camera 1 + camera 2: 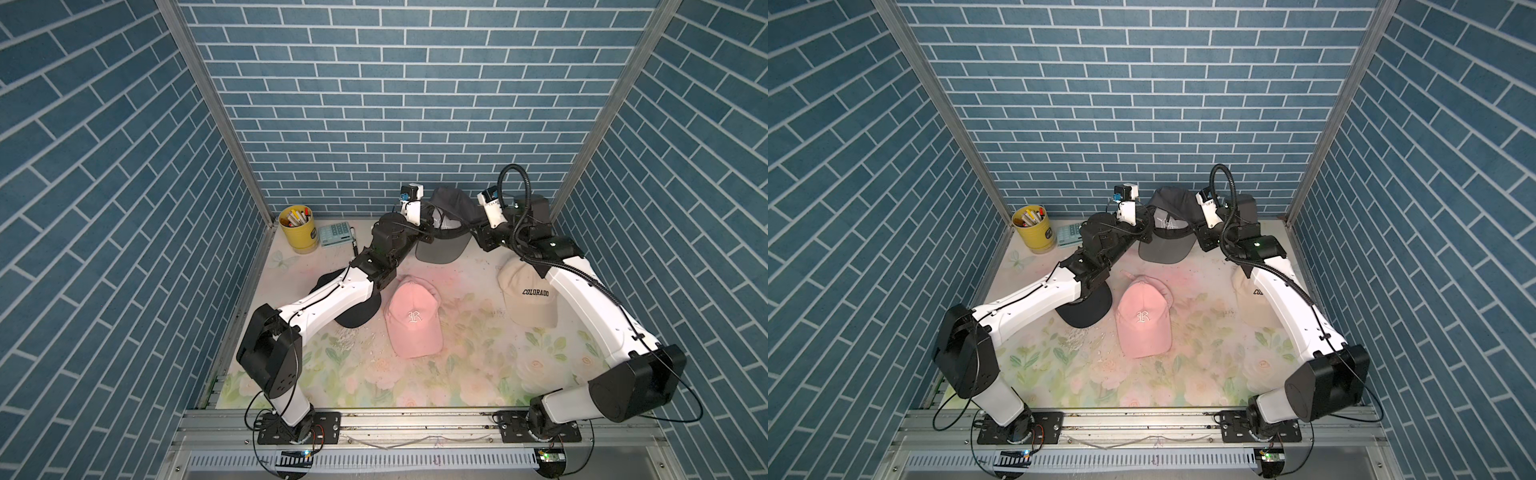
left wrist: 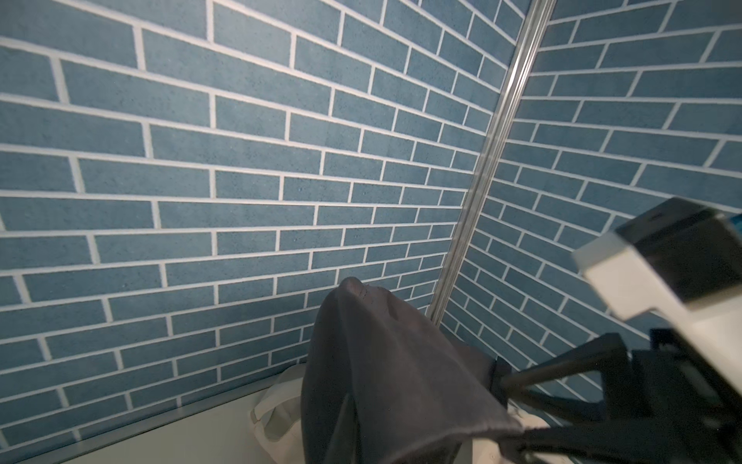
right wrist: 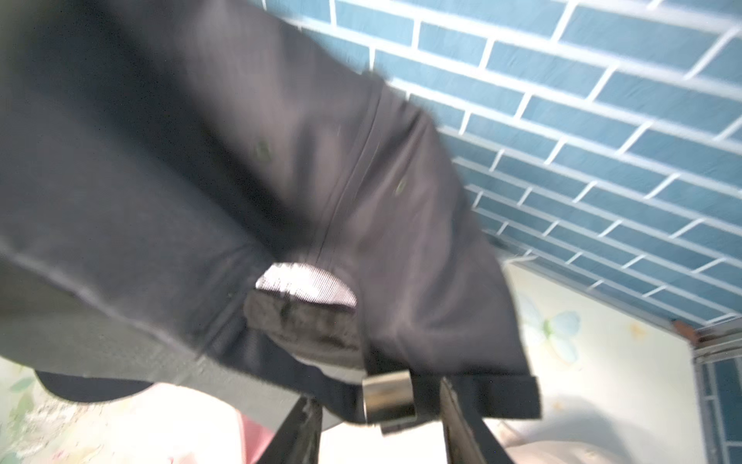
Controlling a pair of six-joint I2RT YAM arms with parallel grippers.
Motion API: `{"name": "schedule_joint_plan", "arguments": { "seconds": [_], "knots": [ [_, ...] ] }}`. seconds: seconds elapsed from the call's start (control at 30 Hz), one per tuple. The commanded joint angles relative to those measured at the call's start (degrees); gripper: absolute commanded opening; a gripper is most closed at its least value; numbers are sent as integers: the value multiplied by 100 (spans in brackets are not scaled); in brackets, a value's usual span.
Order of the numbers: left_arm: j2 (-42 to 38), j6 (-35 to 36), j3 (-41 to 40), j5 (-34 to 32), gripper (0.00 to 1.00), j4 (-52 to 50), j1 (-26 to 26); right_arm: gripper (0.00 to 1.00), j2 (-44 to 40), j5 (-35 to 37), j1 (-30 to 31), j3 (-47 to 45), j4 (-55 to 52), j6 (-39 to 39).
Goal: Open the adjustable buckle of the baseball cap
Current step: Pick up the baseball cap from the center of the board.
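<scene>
A dark grey baseball cap (image 1: 451,203) hangs lifted at the back of the table between both arms, its brim (image 1: 440,251) drooping toward the front. My left gripper (image 1: 430,232) is shut on the cap's edge; in the left wrist view the grey fabric (image 2: 381,361) drapes over the jaws and hides them. My right gripper (image 3: 379,426) stands open at the back strap. The metal buckle (image 3: 389,395) sits between its fingers (image 3: 461,422) with a gap on each side. That view is blurred.
A pink cap (image 1: 413,318) lies mid-table, and a beige COLORADO cap (image 1: 528,297) lies partly under the right arm. A black cap (image 1: 357,311) sits under the left arm. A yellow pen cup (image 1: 297,228) and calculator (image 1: 336,235) stand back left. The brick wall is close behind.
</scene>
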Motion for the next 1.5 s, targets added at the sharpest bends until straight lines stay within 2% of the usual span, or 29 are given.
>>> {"name": "schedule_joint_plan", "arguments": {
  "seconds": [0.0, 0.1, 0.2, 0.4, 0.9, 1.0, 1.2, 1.47],
  "knots": [
    [-255, -361, -142, 768, 0, 200, 283, 47, -409, -383, -218, -227, 316, -354],
    [-379, -560, -336, 1312, 0, 483, 503, 46, -747, -856, -499, -586, 290, -626],
    [-418, -649, -328, 1558, 0, 446, 596, 45, -1008, -1014, -626, -899, 258, -803],
    [-450, -907, -437, 2065, 0, 828, 625, 45, -1118, -1387, -649, -1271, 597, -659],
    [-437, -1672, -783, 3031, 0, 1756, 806, 43, -876, -1282, -604, -1536, 1364, -797],
    [-423, -1680, -835, 3043, 0, 1749, 807, 44, -925, -1340, -609, -1703, 1820, -642],
    [-384, -1722, -940, 2960, 0, 1802, 798, 44, -671, -1880, -600, -1485, 1933, -252],
    [-453, -1200, -950, 2615, 0, 1230, 721, 42, -581, -2158, -591, -1198, 1557, -334]
  ]
}}
